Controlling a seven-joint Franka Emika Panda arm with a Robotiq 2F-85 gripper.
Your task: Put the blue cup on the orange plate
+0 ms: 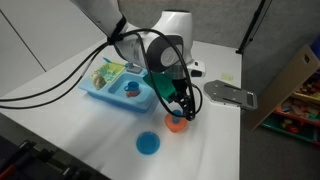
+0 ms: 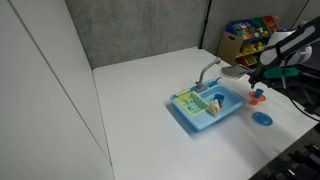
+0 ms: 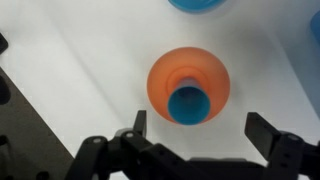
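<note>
1. Wrist view: looking straight down and seeing the blue cup (image 3: pixel 188 103) sitting on the orange plate (image 3: pixel 190 62), a little off the middle, toward the gripper's side.
2. Finding the gripper (image 3: pixel 194 124) spread wide, with its fingers (image 3: pixel 138 122) standing well apart on either side of the plate. Grasping nothing, and touching neither cup nor plate as far as the picture is showing.
3. Noticing a raised orange ring on the plate, just beyond the cup. Not being able to tell whether it is part of the plate or a separate piece.
4. Seeing, in an exterior view, the gripper (image 1: pixel 180 108) hanging just above the orange plate (image 1: pixel 177 124) on the white bench (image 1: pixel 60 110). Also seeing a blue plate (image 1: pixel 148 143) lying near it and a toy sink (image 1: pixel 120 90) just beside. Making out the cup there too, though small.
5. Finding the same layout from farther off in an exterior view: orange plate (image 2: pixel 258 99) beside the sink (image 2: pixel 207 108), blue plate (image 2: pixel 262 118) nearer the bench edge.
6. Judging the placing itself as done, with the cup resting on the plate and let go.
7. Judging only the retreat as remaining: lifting straight up and keeping the fingers clear, so as to avoid tipping the cup or nudging the plate.
</note>
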